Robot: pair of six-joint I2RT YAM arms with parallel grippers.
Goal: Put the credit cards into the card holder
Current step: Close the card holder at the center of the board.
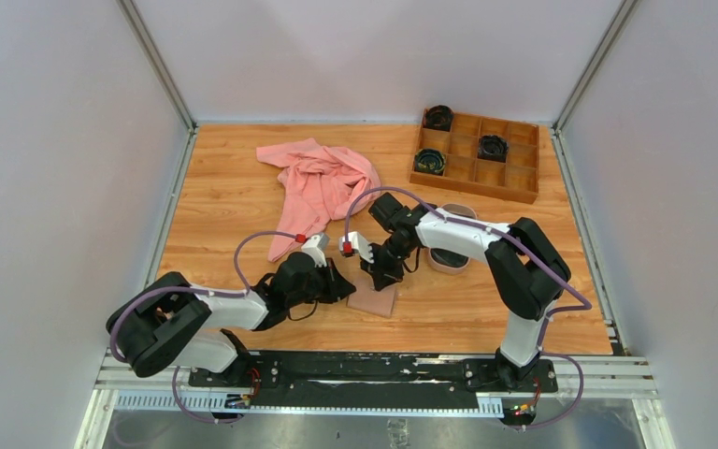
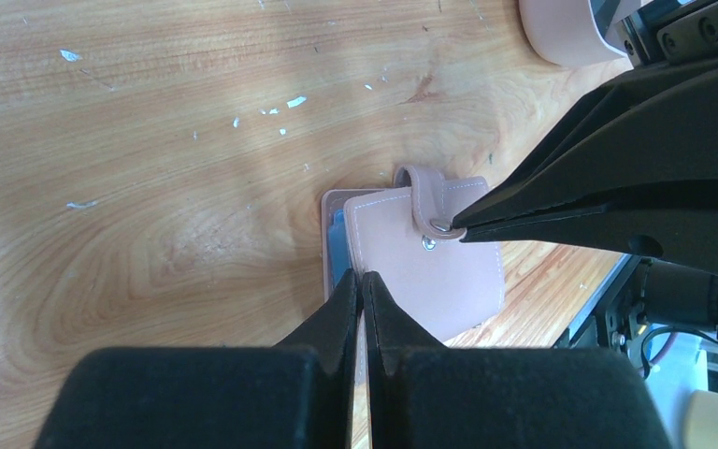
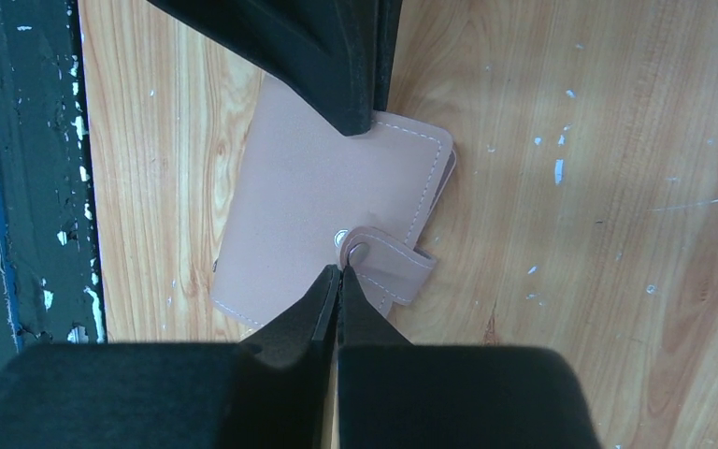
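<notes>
- Card holder (image 1: 377, 302) flat on table (image 1: 224, 196), front-centre, btwn both arms; folded, strap (image 3: 393, 267) over cover, blue inner edge peeking out.
- L gripper (image 2: 361, 281): fingers clenched together, tips on holder's cover edge; can't tell if nipping it.
- R gripper (image 3: 339, 273): fingers clenched too, tips touching strap by the snap stud (image 3: 340, 238).
- Pinkish tray (image 2: 561, 33) just behind, partly hidden by R arm.
- Pink cloth (image 1: 323, 187) mid-table.
- Wooden box (image 1: 472, 190) far right, w/ black coils (image 1: 429, 162).
</notes>
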